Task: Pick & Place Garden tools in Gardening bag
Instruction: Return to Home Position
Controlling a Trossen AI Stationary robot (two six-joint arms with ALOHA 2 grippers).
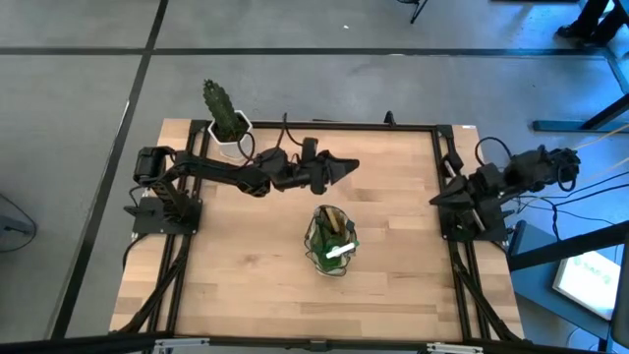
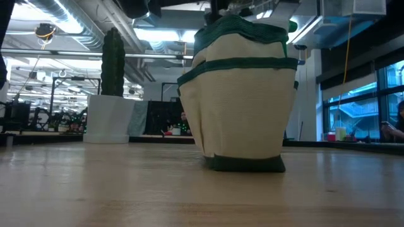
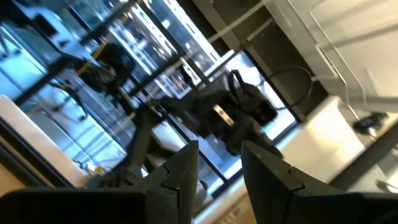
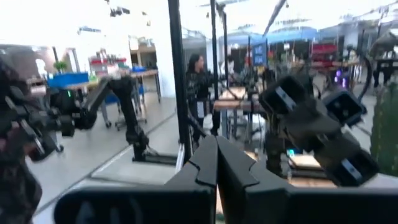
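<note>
High view: gardening bag (image 1: 332, 241) stands upright near the middle of the table (image 1: 246, 285), a touch toward 4 o'clock of centre. Something green with a thin white handle shows in its open mouth; the rest of the contents are too small to name. Left arm (image 1: 226, 175) reaches in from its base at the 9 o'clock edge. The left gripper (image 1: 352, 164) is at 12 o'clock of the bag, near it but apart, pointing toward 3 o'clock. Right arm (image 1: 501, 182) is folded at the 3 o'clock edge, and the right gripper (image 1: 435, 201) sits between 2 and 3 o'clock of the bag, well apart. Cactus (image 1: 224, 106) in a white pot (image 1: 234, 138) stands at the table's 11 o'clock corner.

Low view: the bag (image 2: 243, 101) fills the centre, base flat on the wood, cream cloth with green trim. The cactus (image 2: 113, 60) and its pot (image 2: 107, 120) are at 9 o'clock of it, farther back. Dark parts cross the 12 o'clock edge above the bag — can't tell which arm.

Left wrist view: left gripper (image 3: 219, 148) is released, with a clear gap between the fingers (image 3: 183, 171) and nothing in it. The right arm (image 3: 233, 118) shows farther off.

Right wrist view: right gripper (image 4: 216, 142) is clenched — fingers (image 4: 202, 165) pressed together, empty. The left arm (image 4: 311, 121) is beyond, the cactus (image 4: 387, 124) is at the frame edge, and a person (image 4: 198, 84) stands in the room behind.
</note>
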